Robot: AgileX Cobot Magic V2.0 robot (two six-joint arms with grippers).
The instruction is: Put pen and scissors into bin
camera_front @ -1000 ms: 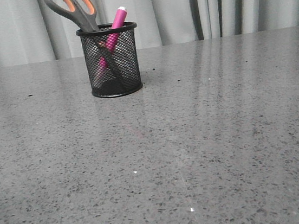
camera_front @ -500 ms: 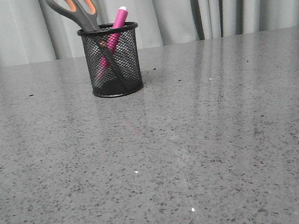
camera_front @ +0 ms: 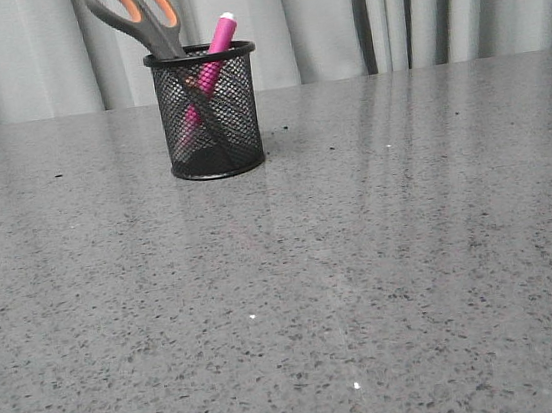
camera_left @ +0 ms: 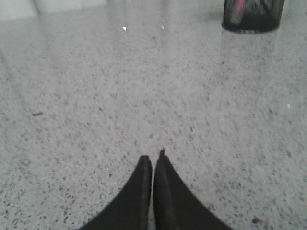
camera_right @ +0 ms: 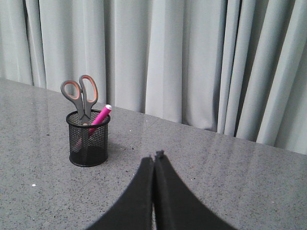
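Observation:
The black mesh bin [camera_front: 208, 114] stands upright at the back left of the grey table. The scissors [camera_front: 137, 14] stand in it, handles up and leaning left. The pink pen [camera_front: 216, 45] leans right in it, white tip up. All three also show in the right wrist view: the bin [camera_right: 88, 139], the scissors [camera_right: 81, 96], the pen [camera_right: 101, 116]. The bin's base [camera_left: 253, 17] shows in the left wrist view. My left gripper [camera_left: 153, 158] is shut and empty over bare table. My right gripper [camera_right: 154, 158] is shut and empty, well away from the bin. Neither gripper shows in the front view.
A grey speckled tabletop [camera_front: 363, 256] fills the front view. Pale grey curtains [camera_front: 413, 8] hang behind the table's far edge. Small dark specks [camera_front: 285, 128] lie near the bin.
The front view shifted very slightly between one second ago and half a second ago. The bin, scissors and pen have not moved.

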